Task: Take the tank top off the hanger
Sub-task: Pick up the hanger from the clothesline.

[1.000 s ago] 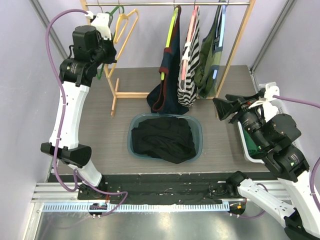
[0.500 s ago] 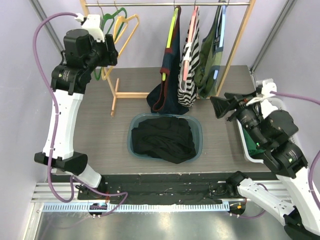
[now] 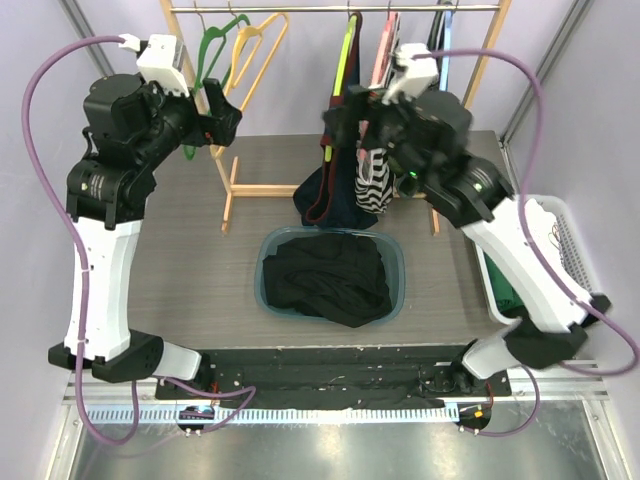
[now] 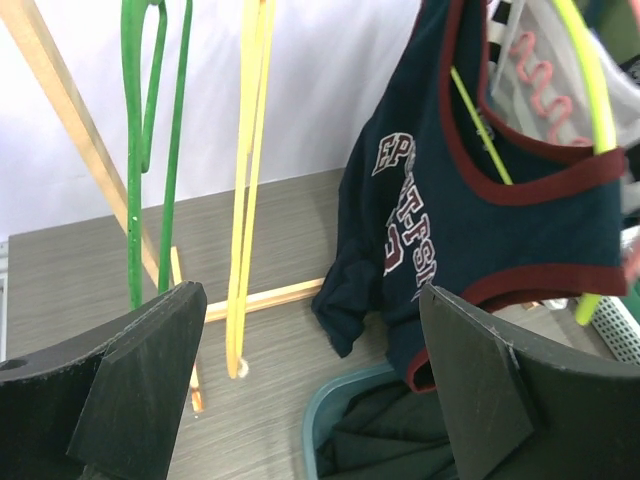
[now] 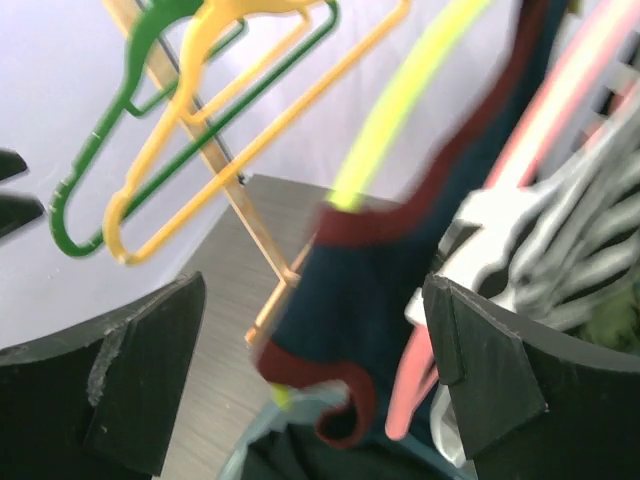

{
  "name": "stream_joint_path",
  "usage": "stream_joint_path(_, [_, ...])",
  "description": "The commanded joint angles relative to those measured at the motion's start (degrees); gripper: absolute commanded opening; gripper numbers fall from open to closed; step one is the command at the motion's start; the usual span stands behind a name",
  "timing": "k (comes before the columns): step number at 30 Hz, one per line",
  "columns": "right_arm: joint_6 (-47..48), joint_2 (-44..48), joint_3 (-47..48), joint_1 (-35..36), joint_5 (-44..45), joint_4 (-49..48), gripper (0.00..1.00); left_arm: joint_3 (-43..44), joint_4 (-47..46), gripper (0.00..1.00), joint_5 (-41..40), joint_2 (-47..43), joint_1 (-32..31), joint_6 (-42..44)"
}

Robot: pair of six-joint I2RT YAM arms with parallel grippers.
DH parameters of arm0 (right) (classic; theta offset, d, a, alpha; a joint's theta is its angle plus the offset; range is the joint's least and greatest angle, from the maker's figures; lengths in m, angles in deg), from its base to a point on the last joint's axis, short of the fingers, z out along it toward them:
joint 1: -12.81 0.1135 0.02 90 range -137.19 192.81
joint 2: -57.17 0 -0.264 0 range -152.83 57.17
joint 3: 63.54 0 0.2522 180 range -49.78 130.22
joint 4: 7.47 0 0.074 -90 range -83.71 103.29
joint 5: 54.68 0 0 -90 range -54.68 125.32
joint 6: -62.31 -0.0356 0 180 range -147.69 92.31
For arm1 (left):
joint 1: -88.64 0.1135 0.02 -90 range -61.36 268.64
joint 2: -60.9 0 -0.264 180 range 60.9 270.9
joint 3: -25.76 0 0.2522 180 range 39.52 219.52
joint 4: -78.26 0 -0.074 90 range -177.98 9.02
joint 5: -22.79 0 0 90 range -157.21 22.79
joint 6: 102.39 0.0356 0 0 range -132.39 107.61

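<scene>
- Right gripper (image 3: pixel 345 118) is up at the wooden clothes rack (image 3: pixel 481 80), jaws spread wide and holding nothing; it faces the navy tank top with maroon trim (image 3: pixel 330 190), probably lining up on a strap or on the hanger.
- Left gripper (image 4: pixel 310 300) is open and empty too; it hovers beside the bare green plastic hanger (image 3: pixel 212 45) and the bare yellow hanger (image 3: pixel 262 40), looking across at the tank top, placed as if to help from that side.
- The tank top hangs from a neon yellow-green hanger (image 4: pixel 590 100) on the rail, leftmost of the clothed hangers; neither gripper touches it.
- White lettering on the chest; the body is bunched and twisted, its hem drooping towards the teal plastic tub of dark clothes (image 3: pixel 268 245), which sits right below, likely the drop spot.
- The right wrist view is blurred, so the exact aim is unclear.
</scene>
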Motion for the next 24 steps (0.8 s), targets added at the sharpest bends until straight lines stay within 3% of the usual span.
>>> stream_joint_path(1, [3.6, -6.8, 17.0, 4.6, 12.3, 5.7, 1.00, 0.3, -2.3, 0.92, 2.6, -2.2, 0.3, 1.0])
stream_joint_path(9, [6.8, -13.3, 24.5, 13.2, 29.1, 7.6, 1.00, 0.1, -1.5, 0.89, 2.8, -2.7, 0.3, 2.5])
stream_joint_path(18, [5.8, -15.4, 22.8, 16.6, 28.5, 5.6, 1.00, -0.9, -1.4, 0.89, 2.2, -3.3, 0.3, 3.5])
stream_joint_path(24, [-0.1, -11.2, 14.1, 12.6, 26.1, 5.2, 1.00, -1.1, -1.4, 0.90, 2.3, -3.6, 0.3, 3.5])
